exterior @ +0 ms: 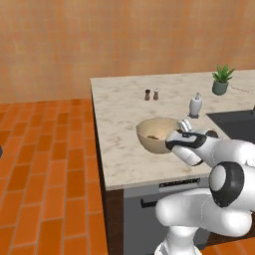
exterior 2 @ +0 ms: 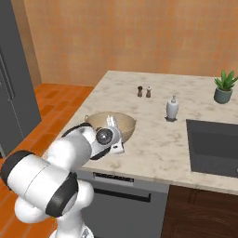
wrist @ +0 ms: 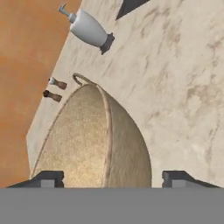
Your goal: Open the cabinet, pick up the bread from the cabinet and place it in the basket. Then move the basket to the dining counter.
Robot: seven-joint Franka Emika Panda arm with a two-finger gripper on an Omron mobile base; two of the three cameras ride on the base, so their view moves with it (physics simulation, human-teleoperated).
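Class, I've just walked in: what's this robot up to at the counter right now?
The gripper stands open astride the rim of the basket, which sits on the dining counter near its front edge. Something dark that looks like the bread lies inside. A soap dispenser, two shakers and a potted plant stand further back.

White rounded arm [exterior: 199, 209], dark joint caps, possibly black wrist band.

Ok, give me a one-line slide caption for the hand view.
Open end effector straddling the rim of the basket on the dining counter, soap dispenser and two shakers beyond.
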